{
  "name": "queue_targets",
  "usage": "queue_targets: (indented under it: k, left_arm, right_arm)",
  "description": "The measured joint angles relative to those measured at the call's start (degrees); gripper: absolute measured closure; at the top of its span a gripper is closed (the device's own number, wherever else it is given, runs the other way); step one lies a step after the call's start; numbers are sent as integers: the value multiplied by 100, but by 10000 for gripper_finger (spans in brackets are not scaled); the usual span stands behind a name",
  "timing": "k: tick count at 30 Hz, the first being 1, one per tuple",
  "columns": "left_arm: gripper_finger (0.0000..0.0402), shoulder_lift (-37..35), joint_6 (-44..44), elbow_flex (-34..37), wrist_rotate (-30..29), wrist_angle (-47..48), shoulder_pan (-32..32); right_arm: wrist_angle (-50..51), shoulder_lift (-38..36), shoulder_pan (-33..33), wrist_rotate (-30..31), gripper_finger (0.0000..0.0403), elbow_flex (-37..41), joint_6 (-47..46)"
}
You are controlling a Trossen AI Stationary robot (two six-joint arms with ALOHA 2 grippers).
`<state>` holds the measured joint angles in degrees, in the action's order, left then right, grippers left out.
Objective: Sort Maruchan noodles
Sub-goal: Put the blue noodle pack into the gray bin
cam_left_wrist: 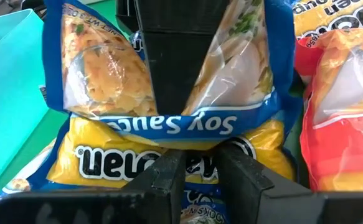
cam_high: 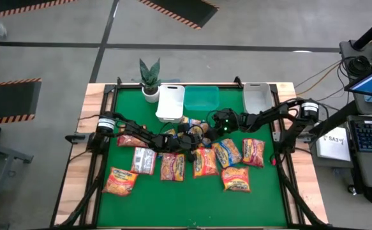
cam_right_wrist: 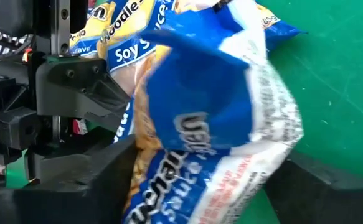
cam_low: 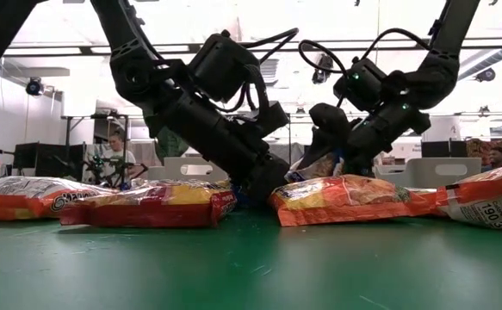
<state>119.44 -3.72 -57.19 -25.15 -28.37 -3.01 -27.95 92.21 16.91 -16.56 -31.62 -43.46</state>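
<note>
Two blue-marked Soy Sauce noodle packets sit at the table's middle, below the teal bin. The upper one (cam_right_wrist: 212,118) is raised, crumpled and tilted in my right gripper (cam_high: 209,126), which is still closing on it. The lower one (cam_left_wrist: 125,155) lies beneath it, and my left gripper (cam_left_wrist: 200,180) is down on it with fingers nearly together. Several orange and red packets (cam_high: 173,167) lie flat on the green mat nearer the table's near edge. In the low view both grippers (cam_low: 259,185) (cam_low: 324,155) are down among the packets. My left gripper has its fingertips (cam_left_wrist: 169,177) on the yellow band of the lower blue packet (cam_left_wrist: 197,163), which lies under the raised one. It seems pinched between the two fingers; the fingers hide the exact place. My right gripper is still closing on the upper blue packet across its middle, one finger (cam_left_wrist: 172,68) toward its printed face (cam_left_wrist: 106,68), the other behind. It comes slanting from the table's right. The packet is bowed and lifted at that end.
A white bin (cam_high: 170,102), a teal bin (cam_high: 201,98) and a grey bin (cam_high: 257,96) stand along the far edge, with a potted plant (cam_high: 150,76) to their left. Loose packets (cam_high: 120,181) (cam_high: 235,179) spread over the mat's middle. A person (cam_low: 113,151) shows beyond the table.
</note>
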Motion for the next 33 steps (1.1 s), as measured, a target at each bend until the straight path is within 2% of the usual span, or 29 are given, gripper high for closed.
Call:
queue_targets:
  k: [8, 17, 21, 26, 30, 33]
  left_arm:
    - [326, -186, -29, 7, 42, 138, -60]
    - [326, -1007, -182, 7, 37, 1072, -135]
    - [326, -1465, -239, 13, 37, 1812, -155]
    - [326, -2171, -347, 65, 25, 2671, -157]
    - [326, -2861, -536, 308, 15, 2747, -163]
    - [326, -3419, -624, 655, 17, 2459, -168]
  right_arm:
    - [129, -291, -4, -31, 233, 13, 2]
    - [190, -557, -4, -20, 315, 13, 44]
    - [207, -768, -4, -38, 334, 13, 59]
    - [297, -1158, -4, -42, 340, 17, 57]
    - [331, -1516, -4, -42, 341, 17, 50]
    - [330, -1815, -3, -39, 341, 17, 37]
